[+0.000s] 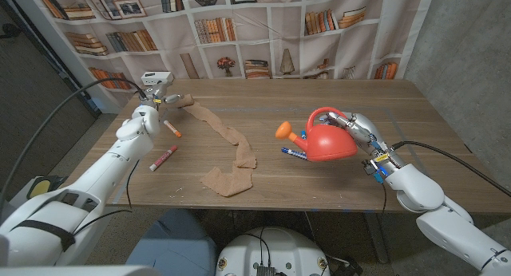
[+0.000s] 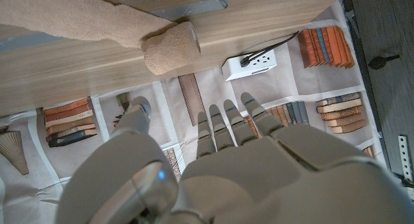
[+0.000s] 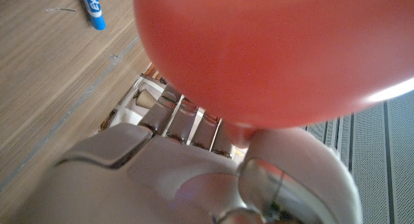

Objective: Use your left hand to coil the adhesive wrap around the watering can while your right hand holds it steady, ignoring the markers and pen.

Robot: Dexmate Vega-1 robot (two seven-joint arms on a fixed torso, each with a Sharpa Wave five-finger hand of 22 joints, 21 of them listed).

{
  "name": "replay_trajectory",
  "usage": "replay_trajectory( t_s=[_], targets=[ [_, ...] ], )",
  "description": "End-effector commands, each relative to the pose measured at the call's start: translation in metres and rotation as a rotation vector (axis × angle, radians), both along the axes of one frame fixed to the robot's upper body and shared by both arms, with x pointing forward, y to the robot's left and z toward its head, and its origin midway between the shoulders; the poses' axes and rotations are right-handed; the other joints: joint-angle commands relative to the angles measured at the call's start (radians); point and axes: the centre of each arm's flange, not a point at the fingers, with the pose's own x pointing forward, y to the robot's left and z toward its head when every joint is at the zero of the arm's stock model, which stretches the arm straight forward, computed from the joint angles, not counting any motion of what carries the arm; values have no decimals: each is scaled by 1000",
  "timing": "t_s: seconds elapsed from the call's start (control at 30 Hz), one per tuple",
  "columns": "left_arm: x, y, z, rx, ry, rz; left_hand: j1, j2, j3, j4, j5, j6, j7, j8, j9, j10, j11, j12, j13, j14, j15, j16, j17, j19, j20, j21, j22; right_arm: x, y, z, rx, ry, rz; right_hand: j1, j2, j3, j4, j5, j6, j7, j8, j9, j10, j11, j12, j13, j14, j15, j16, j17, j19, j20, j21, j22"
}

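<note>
The red watering can (image 1: 329, 140) is held above the right half of the wooden table (image 1: 415, 108), with its orange spout head (image 1: 284, 131) pointing toward the middle of the table. The right hand (image 1: 357, 128) holds the can from the far right side, with fingers around the handle area at the top; in the right wrist view the red body (image 3: 278, 49) is pressed directly against the right hand (image 3: 194, 179). Just in front of the can, on the side of the spout, a blue marker (image 1: 295, 154) lies on the table, and its blue cap end is also seen in the right wrist view (image 3: 91, 9).

The beige adhesive wrap (image 1: 227, 140) lies unrolled as a long wavy strip from the far left part of the table toward the middle front, where it ends in a folded, wider piece (image 1: 226, 181). Its far end is still rolled, and the left wrist view shows this small roll (image 2: 169, 49) on the table, apart from the fingers.

The left hand (image 1: 157, 95) is above the far left corner of the table, near the far end of the wrap. In the left wrist view its fingers (image 2: 223, 123) are stretched out and apart, holding nothing.

An orange marker and a red marker lie on the left side of the table, one near the left forearm (image 1: 172, 129) and one closer to the front edge (image 1: 163, 158)
</note>
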Motion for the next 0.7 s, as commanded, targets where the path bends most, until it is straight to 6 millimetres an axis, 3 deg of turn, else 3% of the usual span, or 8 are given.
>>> replay_trajectory(
  t_s=[0.03, 0.7],
  targets=[
    [4, -3, 6, 39, 26, 6, 20, -2, -2, 6, -1, 12, 1, 5, 6, 15, -4, 6, 5, 21, -3, 7, 5, 18, -2, 4, 3, 1, 2, 0, -2, 2, 1, 4, 9, 4, -4, 5, 6, 0, -1, 2, 8, 2, 0, 1, 10, -134, -2, 5, -4, -60, 9, 0],
    [14, -1, 13, 1, 49, 17, 27, -7, -15, 14, -3, 23, 2, 4, 7, 26, 3, 8, 10, 33, -5, 8, 9, 29, -1, 5, 6, -1, 8, -1, -5, -3, -3, 1, 10, 4, -6, 5, 7, 1, -5, 5, 8, 2, -3, 0, 11, -133, -7, 7, -10, -60, 21, -11]
  ],
)
